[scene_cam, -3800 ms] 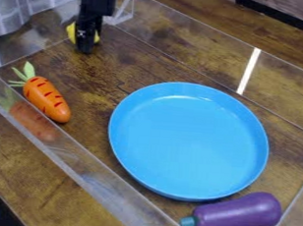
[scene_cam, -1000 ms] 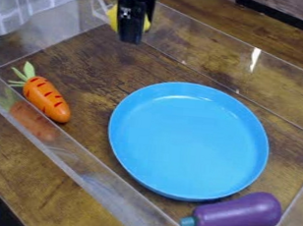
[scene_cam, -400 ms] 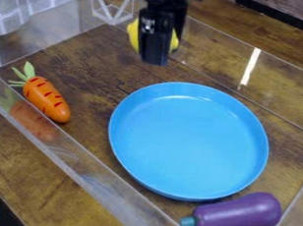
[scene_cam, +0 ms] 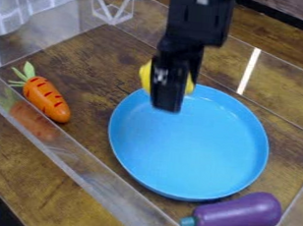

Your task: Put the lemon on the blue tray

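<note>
The lemon (scene_cam: 148, 75), small, round and bright yellow, is held between the black fingers of my gripper (scene_cam: 167, 87), which is shut on it. Most of the lemon is hidden by the fingers. The gripper points nearly straight down and hangs over the far left rim of the blue tray (scene_cam: 223, 160), a large round shallow plate in the middle of the wooden table. Whether the lemon touches the tray cannot be told.
An orange carrot (scene_cam: 45, 98) with a green top lies at the left, by a clear plastic wall. A purple eggplant (scene_cam: 236, 214) lies at the near right, just beyond the tray's rim. Clear plastic walls border the table at the left and back.
My gripper has carried the lemon from the far back of the table forward and to the right, and now hangs over the tray's far left rim.
</note>
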You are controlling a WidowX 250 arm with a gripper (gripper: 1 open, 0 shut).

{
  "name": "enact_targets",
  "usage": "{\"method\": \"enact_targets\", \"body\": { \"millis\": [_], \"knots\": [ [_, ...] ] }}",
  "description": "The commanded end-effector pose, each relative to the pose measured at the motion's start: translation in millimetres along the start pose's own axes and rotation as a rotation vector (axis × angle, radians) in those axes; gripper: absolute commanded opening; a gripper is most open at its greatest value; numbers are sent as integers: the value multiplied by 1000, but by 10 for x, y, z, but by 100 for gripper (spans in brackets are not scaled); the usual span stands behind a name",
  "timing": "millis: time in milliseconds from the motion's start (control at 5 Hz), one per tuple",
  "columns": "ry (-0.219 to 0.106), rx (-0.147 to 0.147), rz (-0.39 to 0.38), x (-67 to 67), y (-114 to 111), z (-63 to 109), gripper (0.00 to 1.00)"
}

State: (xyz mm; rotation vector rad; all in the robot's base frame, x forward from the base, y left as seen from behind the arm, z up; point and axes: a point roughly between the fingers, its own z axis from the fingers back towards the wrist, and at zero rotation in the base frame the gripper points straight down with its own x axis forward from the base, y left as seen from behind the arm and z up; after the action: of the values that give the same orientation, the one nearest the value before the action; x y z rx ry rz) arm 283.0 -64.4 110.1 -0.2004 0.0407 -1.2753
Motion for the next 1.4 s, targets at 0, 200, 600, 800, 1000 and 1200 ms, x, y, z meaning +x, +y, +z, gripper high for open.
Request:
{"method": "enact_targets", "body": {
  "millis": [0, 200, 600, 800, 1000, 1200],
  "knots": [
    [-35, 63, 15, 90, 1, 166, 0],
    [-41, 66, 47, 90, 50, 128, 100],
    [-59, 54, 129, -76, 120, 8, 100],
    [-72, 58, 233, -91, 241, 2, 100],
    [-81, 63, 342, -109, 375, 3, 100],
    [-77, 56, 361, -175, 415, -6, 100]
  ]
}}
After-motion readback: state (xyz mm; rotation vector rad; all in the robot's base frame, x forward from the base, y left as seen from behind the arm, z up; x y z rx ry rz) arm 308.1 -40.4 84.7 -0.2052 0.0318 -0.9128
